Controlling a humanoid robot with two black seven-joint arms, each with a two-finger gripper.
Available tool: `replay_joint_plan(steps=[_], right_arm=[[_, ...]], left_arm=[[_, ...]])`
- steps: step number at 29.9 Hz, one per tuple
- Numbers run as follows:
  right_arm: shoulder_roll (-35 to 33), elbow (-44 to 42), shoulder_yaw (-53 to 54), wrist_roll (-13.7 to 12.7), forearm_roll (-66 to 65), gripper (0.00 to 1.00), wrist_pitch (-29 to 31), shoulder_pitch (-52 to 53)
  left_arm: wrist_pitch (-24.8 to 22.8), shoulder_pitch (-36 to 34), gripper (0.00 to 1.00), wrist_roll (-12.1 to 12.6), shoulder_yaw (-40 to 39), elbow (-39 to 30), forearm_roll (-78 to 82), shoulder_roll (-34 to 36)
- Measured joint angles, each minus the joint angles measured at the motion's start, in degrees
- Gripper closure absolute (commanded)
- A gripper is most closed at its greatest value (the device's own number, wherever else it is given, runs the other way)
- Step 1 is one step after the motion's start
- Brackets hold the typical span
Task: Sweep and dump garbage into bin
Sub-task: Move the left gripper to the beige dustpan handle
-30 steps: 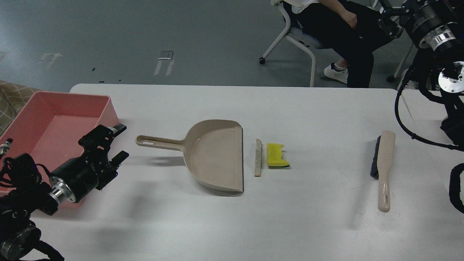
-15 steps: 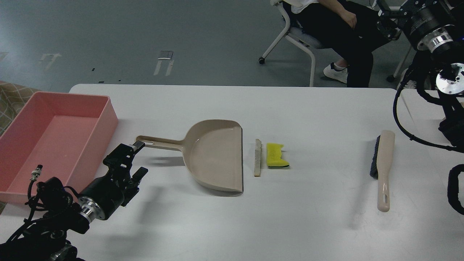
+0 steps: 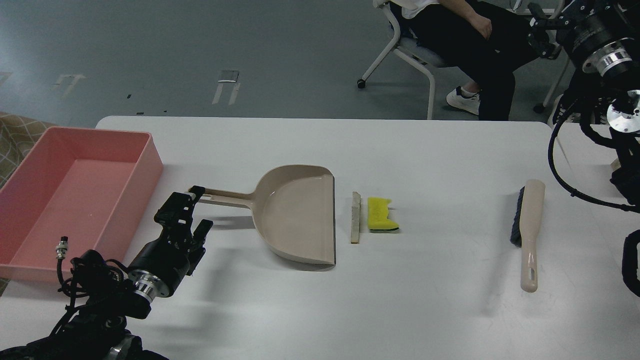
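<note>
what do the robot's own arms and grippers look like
Both arms are black with polished silver wrist rings and loose black cables. The left gripper has two blocky black fingers; a small silver connector sticks up beside its cables. The right gripper is dark and indistinct.

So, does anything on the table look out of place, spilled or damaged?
Nothing stands out. The dustpan lies flat, its open edge toward the pale strip and the yellow sponge piece. The brush lies apart at the right, and the pink bin sits upright at the left.
</note>
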Motion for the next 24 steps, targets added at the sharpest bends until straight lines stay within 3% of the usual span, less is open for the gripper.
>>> replay_joint_plan(steps=[11, 24], right_arm=[[0.16, 0.02, 0.0, 0.08, 0.0, 0.0, -0.2, -0.32], [0.29, 0.08, 0.0, 0.08, 0.0, 0.0, -0.3, -0.44]], left_arm=[[0.11, -0.04, 0.02, -0.1, 0.12, 4.68, -0.04, -4.4], [0.11, -4.28, 0.08, -0.35, 0.11, 10.17, -0.04, -9.02]])
